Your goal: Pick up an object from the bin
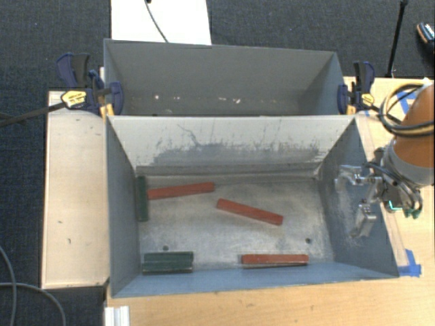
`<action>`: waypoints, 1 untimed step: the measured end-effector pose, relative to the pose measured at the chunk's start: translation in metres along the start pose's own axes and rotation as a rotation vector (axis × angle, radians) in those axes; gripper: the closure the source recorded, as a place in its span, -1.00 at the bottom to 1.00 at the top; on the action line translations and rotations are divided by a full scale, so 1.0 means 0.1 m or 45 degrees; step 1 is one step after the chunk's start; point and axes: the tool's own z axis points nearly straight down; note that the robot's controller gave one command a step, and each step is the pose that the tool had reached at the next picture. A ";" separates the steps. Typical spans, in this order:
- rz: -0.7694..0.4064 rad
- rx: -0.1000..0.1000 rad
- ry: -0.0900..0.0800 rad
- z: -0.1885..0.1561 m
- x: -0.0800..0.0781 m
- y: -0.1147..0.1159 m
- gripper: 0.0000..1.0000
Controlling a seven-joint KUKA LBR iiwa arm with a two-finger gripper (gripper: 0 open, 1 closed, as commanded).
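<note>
Red-brown bars, three in all, are laid flat on the floor of the grey bin [224,148]. One bar [181,191] is seen at the upper left of the floor, a slanted bar [249,212] near the middle, and a third bar [274,259] along the lower edge, right of centre. The first two are laid with their ends close together. An upright dark green block [141,197] is set against the left wall, just beside the end of the upper-left bar, and a second green block [168,261] is laid in the lower left corner.

The arm [414,141] is brought in from the right of the frame, its orange cover seen above the bin's right rim. The gripper [361,228] is pointed downward over the sloping right wall, clear of every bar and block. Nothing is seen held in it, and whether it is set wide or narrow cannot be told.
</note>
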 end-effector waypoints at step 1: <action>-0.185 -0.001 -0.006 1.28 0.10 1.17 -1.00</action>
